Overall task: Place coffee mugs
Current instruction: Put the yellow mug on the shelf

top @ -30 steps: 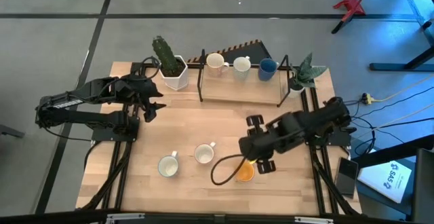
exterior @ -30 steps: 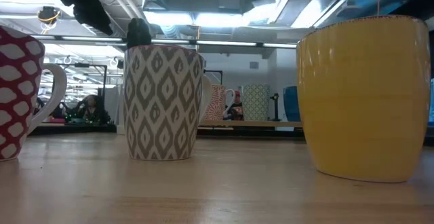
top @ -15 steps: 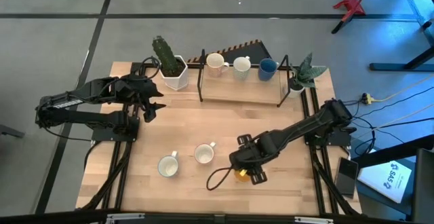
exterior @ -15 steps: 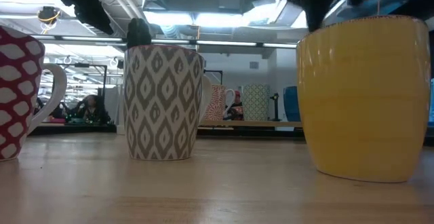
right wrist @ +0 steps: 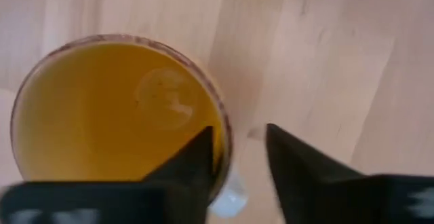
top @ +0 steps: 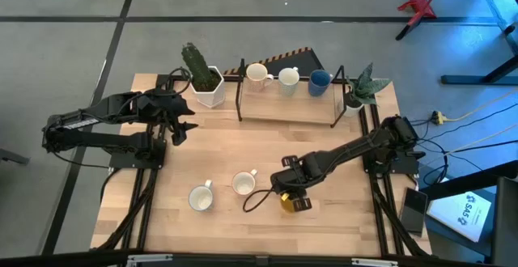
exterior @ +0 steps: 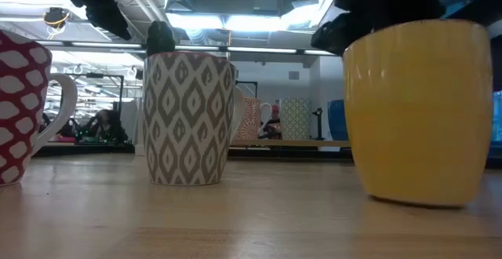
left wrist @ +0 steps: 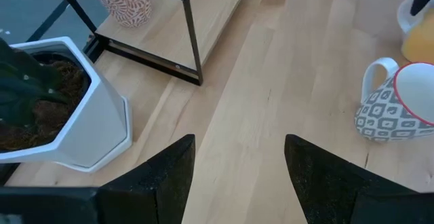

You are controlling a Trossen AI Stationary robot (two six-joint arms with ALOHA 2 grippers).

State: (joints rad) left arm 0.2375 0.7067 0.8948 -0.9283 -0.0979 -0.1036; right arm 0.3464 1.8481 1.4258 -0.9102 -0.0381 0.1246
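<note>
An orange mug (top: 290,205) stands near the table's front, right of two patterned mugs (top: 201,197) (top: 243,184). It fills the left half of the right wrist view (right wrist: 115,129) and shows yellow in the low view (exterior: 420,114). My right gripper (top: 286,192) is over it, open and pointing down, with one finger inside the mug and one outside. Two white mugs (top: 257,73) (top: 288,78) and a blue mug (top: 319,79) stand on the far shelf. My left gripper (top: 183,123) waits open and empty at the table's left, near the cactus pot. My right gripper comes at the orange mug from above, one finger (right wrist: 193,159) inside the rim (right wrist: 225,139) and the other finger (right wrist: 302,163) outside it, beside the pale handle (right wrist: 229,200). I cannot tell whether either finger touches the wall. The mug stands upright on the table.
A black-framed shelf (top: 287,109) spans the far middle. A white hexagonal cactus pot (top: 207,87) stands at its left and a small spiky plant (top: 361,89) at its right. A black cable loop (top: 252,205) hangs from my right wrist beside the mugs. Bare wood lies mid-table.
My right gripper has come straight down over the orange mug. Its fingers now stand on either side of the rim, and it has dropped into the low view above the mug.
</note>
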